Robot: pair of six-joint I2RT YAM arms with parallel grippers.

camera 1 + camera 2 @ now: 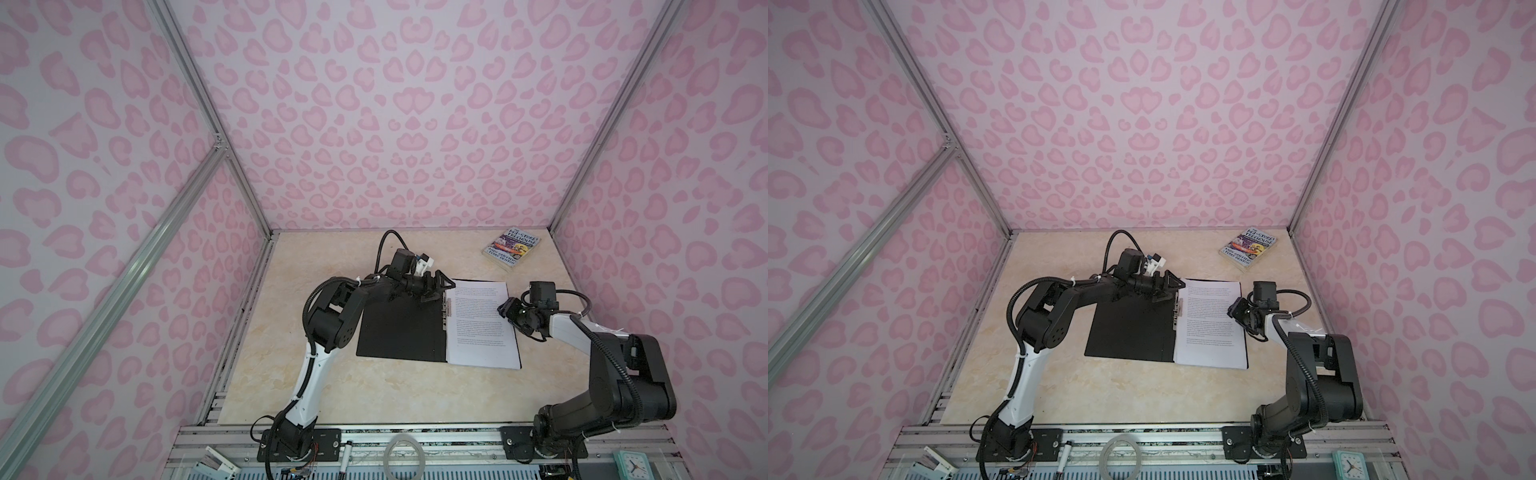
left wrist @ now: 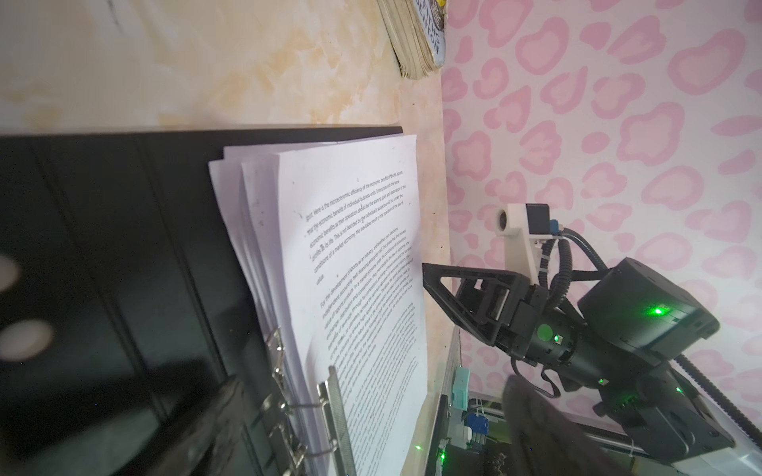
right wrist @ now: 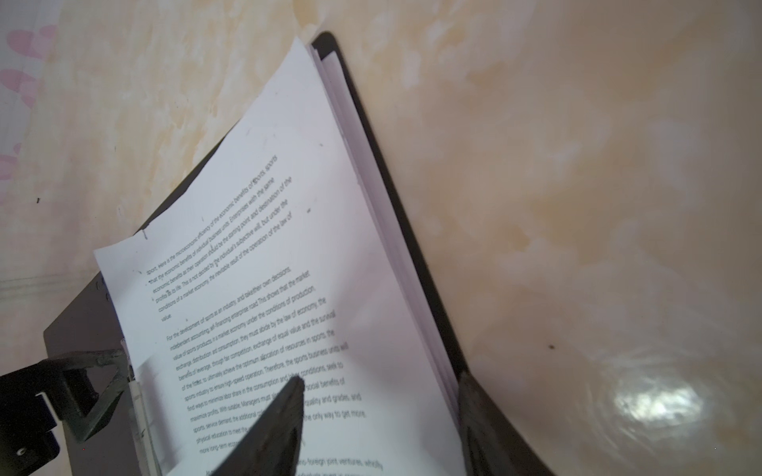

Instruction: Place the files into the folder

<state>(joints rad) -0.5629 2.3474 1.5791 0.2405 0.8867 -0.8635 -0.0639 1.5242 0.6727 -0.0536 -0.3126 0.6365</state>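
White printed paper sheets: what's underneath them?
The thin open folder, black inside: its right half shows only as a dark rim past the stack of white printed sheets. The rest of that half is covered.

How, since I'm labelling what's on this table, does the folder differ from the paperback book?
The folder lies open, black inside up, with the files on its right half; the book lies closed, cover colourful. The folder is larger and mid-table; the book smaller, near the far right corner. Both lie flat on the table.
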